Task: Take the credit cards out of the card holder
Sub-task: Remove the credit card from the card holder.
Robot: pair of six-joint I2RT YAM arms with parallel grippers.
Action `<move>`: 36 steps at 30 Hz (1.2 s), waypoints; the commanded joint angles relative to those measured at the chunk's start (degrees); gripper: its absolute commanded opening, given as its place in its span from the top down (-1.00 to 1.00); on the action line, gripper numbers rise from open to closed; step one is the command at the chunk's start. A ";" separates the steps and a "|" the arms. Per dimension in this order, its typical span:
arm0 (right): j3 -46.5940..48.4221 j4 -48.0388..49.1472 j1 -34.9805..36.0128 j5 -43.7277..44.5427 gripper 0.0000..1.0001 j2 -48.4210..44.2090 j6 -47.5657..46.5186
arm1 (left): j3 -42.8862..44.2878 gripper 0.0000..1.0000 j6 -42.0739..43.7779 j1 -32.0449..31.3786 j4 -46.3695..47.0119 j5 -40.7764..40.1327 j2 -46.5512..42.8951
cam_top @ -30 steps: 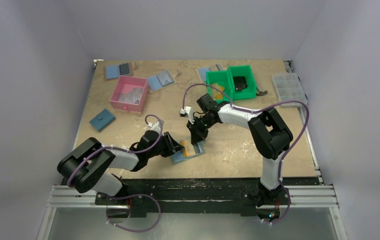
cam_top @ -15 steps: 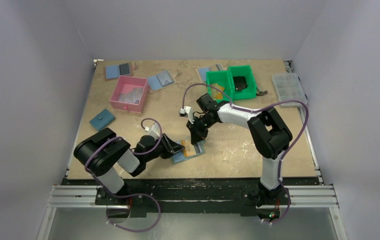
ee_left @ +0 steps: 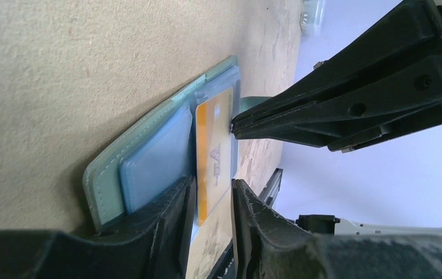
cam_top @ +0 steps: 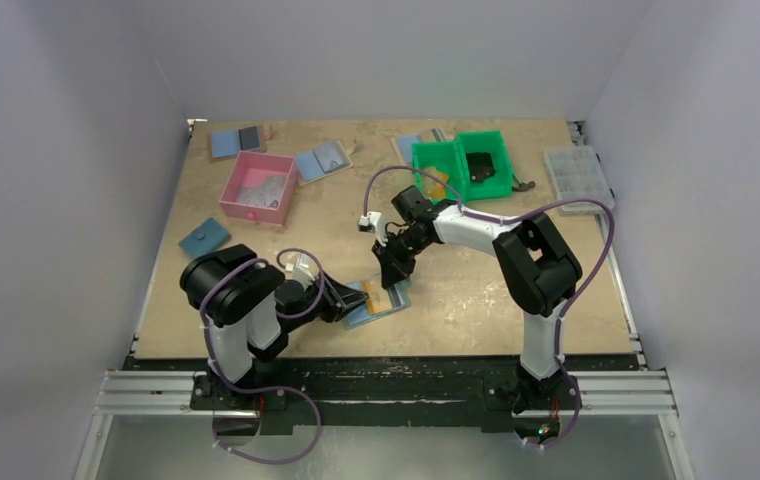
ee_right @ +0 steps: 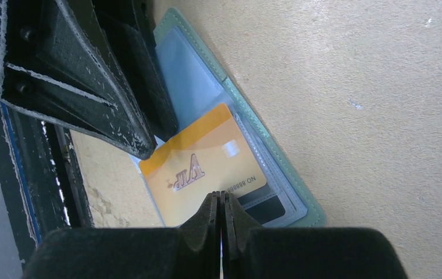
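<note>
Open grey-green card holder point(cam_top: 377, 301) flat on tan table point(cam_top: 476, 290) near front edge, pale blue inside facing up. Orange credit card point(ee_right: 201, 168) on holder, one end under clear sleeve. Right gripper point(ee_right: 221, 199) fingers pressed together on card's edge. Left gripper point(ee_left: 213, 185) narrowly parted, fingertips straddling card's opposite end.

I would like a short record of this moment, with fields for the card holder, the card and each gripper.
card holder: open, lying flat on the table
credit card: orange, lying on the holder's inside
left gripper: open, one finger on each side of the card's end
right gripper: shut, tips at the card's long edge; whether the card is pinched cannot be told
</note>
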 commanded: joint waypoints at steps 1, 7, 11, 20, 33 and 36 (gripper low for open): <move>-0.71 -0.65 0.17 7.80 0.91 3.57 -1.49 | 0.83 0.30 -1.17 0.10 0.50 0.34 4.59; -0.65 -0.70 0.26 7.68 0.91 3.70 -1.49 | 2.27 0.23 0.54 0.05 -8.92 -1.08 2.10; -0.53 -0.83 0.36 7.50 0.91 3.93 -1.49 | 4.03 0.29 3.48 -0.04 -19.43 -3.13 -3.83; -0.46 -0.83 0.47 8.30 0.89 3.93 -1.45 | 2.95 1.00 4.33 -0.02 -15.87 -3.55 -3.31; -0.57 -0.96 -0.08 9.49 0.74 3.48 0.36 | 1.06 1.00 9.77 0.99 -28.27 -4.66 -18.19; -0.55 -0.68 -0.10 10.16 0.73 3.48 0.37 | 2.01 1.00 13.17 1.15 -39.28 -6.19 -25.29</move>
